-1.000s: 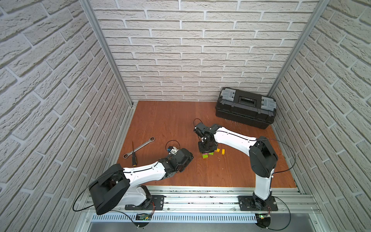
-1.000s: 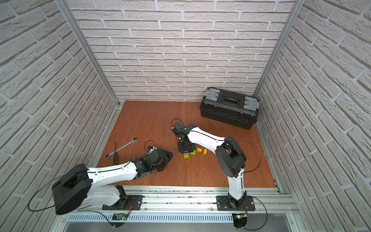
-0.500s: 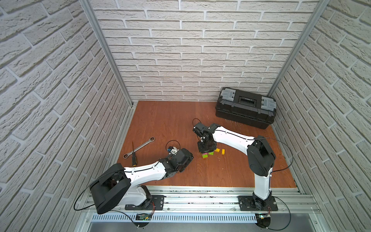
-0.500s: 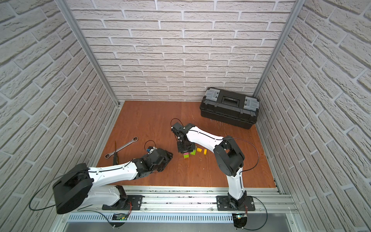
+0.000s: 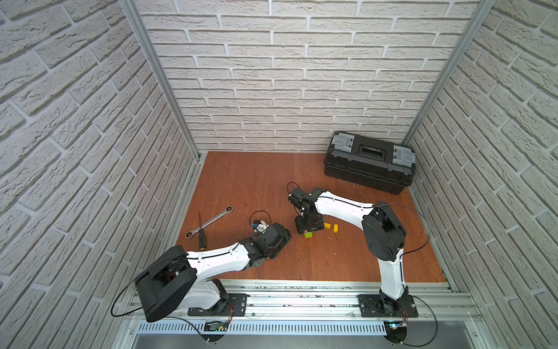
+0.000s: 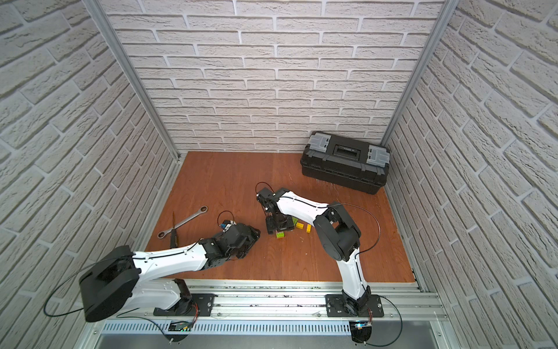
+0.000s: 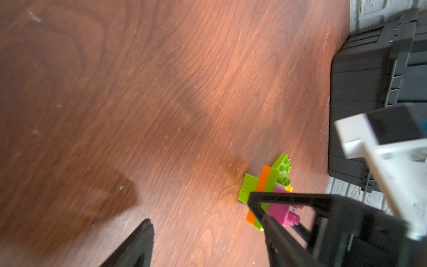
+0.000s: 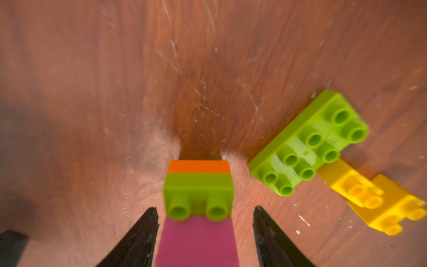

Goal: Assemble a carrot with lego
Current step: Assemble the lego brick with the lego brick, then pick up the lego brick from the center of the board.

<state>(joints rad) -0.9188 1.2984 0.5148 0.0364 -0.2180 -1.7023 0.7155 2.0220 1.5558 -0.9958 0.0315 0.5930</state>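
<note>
Right gripper (image 8: 205, 208) jaws apart, straddling stack (image 8: 198, 185), gaps both sides. Left gripper (image 7: 198, 209) jaws apart, empty. Green brick (image 8: 307, 143), yellow bricks (image 8: 353, 182) loose beside stack.

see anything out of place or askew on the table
Only the screwdriver lying crossed with the wrench, off by the left arm; nothing looks spilled or broken.

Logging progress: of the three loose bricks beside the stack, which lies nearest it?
The long lime green brick with eight studs; both smaller yellow bricks lie beyond it, farther from the stack.
</note>
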